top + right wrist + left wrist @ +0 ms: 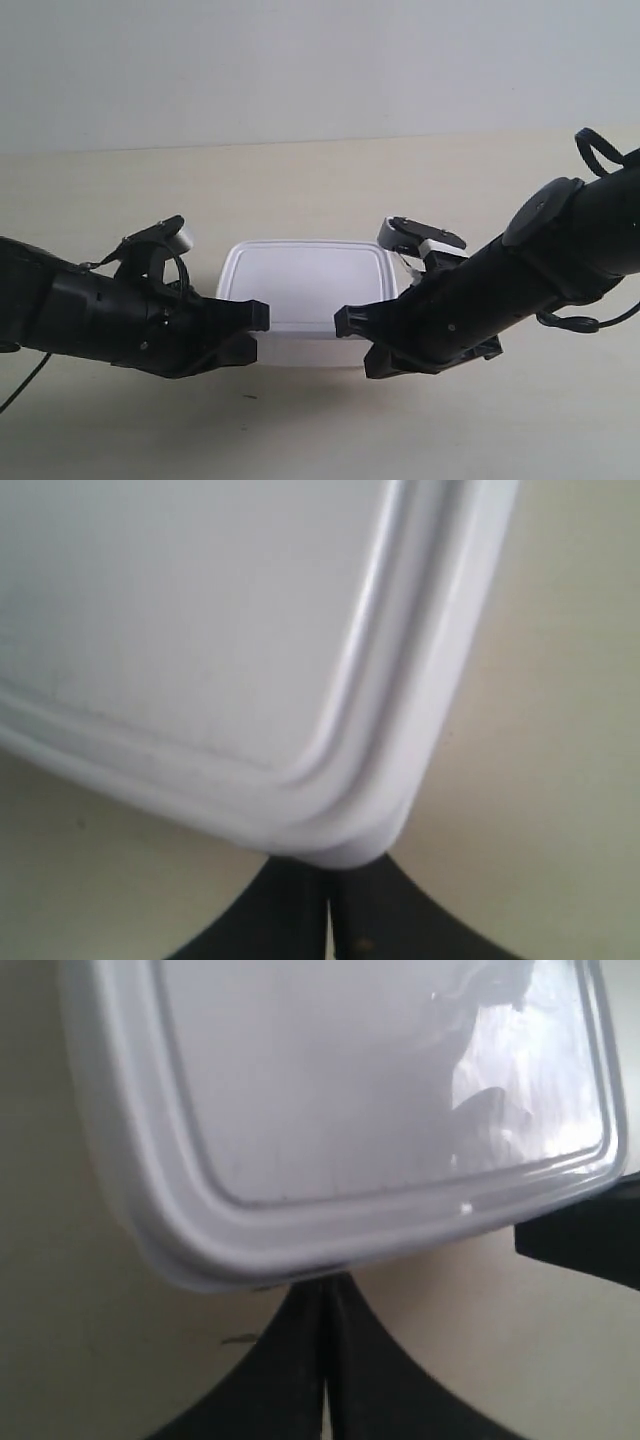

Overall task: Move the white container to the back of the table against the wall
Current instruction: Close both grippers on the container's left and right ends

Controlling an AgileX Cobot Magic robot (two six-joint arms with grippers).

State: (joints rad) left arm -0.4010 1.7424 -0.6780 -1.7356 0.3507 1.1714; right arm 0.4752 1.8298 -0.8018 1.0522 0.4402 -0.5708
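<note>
Finds left end effector [326,1305] and right end effector [328,880] pinched closed, empty, tips at near rim of white container [305,275]; judges it light, stiff, slick-lidded, best pushed low along counter [320,440].

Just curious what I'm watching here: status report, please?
Left gripper shut, right gripper shut, both tips at the white container. Container lidded, on the table, well short of the wall. Nothing visible between it and wall.

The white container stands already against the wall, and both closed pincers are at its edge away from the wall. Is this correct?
No. The exterior view shows the white container well short of the wall, with bare table between them. The left pincer and right pincer are indeed closed at its edge away from the wall.
</note>
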